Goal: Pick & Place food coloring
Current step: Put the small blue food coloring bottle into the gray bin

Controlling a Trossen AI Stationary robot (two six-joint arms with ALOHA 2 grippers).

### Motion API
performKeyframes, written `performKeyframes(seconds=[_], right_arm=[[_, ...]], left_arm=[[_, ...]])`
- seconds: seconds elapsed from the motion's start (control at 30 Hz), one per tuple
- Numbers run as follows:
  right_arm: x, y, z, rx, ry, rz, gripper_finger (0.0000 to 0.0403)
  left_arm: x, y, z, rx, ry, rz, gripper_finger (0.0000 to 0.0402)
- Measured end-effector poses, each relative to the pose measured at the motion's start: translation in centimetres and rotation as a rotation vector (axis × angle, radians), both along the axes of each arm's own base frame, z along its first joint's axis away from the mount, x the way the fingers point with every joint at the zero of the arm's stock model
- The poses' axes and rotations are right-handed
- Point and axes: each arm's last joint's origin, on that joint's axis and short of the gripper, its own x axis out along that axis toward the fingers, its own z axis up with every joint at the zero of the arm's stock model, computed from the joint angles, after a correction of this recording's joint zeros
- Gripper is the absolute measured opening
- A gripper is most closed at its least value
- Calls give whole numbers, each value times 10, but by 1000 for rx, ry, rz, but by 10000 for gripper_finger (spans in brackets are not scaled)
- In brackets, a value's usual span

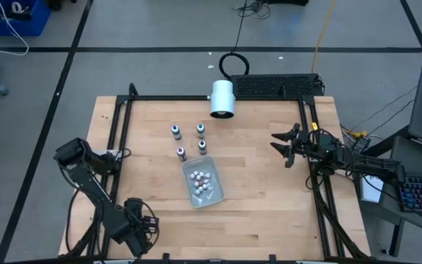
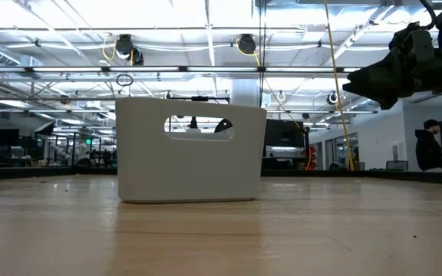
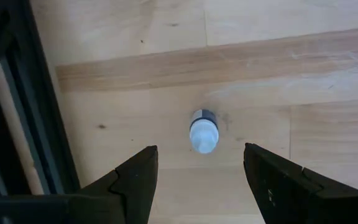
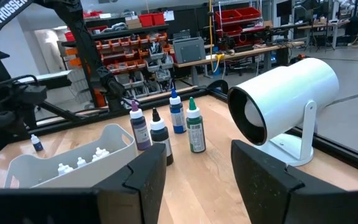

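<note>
Four small food coloring bottles (image 1: pixel 189 140) stand upright on the table's far-middle part. In the right wrist view they show purple (image 4: pixel 140 130), black (image 4: pixel 159 140), blue (image 4: pixel 177 112) and green (image 4: pixel 195 128). My right gripper (image 1: pixel 284 144) hangs open above the table to their right, pointing toward them (image 4: pixel 197 180). My left gripper (image 1: pixel 139 224) is near the table's near-left corner, open and pointing down (image 3: pixel 201 180). Below it, between its fingers and untouched, stands one more tiny bottle (image 3: pixel 204 130), pale with a dark band; it also shows far off as a tiny bottle (image 4: pixel 36 144).
A white bin (image 1: pixel 202 182) holding tiny white-tipped bottles sits just near of the bottles; in the low view the bin (image 2: pixel 190 149) hides them. A large white cylinder (image 1: pixel 222 99) on a stand is at the far edge. Black frame rails (image 1: pixel 119 139) run along the table's sides.
</note>
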Motion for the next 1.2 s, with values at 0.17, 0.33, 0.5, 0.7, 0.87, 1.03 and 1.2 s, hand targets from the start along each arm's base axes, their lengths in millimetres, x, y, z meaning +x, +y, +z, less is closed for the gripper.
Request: performKeyframes(seconds=[0.17, 0.33, 0.5, 0.7, 0.87, 1.03, 1.2], right_arm=[[0, 0, 0, 0, 0, 0, 169], [0, 0, 0, 0, 0, 0, 169], [0, 0, 0, 0, 0, 0, 169], [0, 0, 0, 0, 0, 0, 169], [0, 0, 0, 0, 0, 0, 169], [0, 0, 0, 0, 0, 0, 169], [0, 0, 0, 0, 0, 0, 169]], left_arm=[[0, 0, -13, -29, -28, 3, 239], [-4, 5, -24, -16, -23, 12, 239], [-3, 6, -25, -6, -40, 6, 239], [-2, 4, -25, -21, -50, 4, 239], [-3, 3, -25, -42, -30, 0, 239], [-3, 3, -25, -63, -6, -1, 239], [-3, 3, -25, -59, -11, -3, 239]])
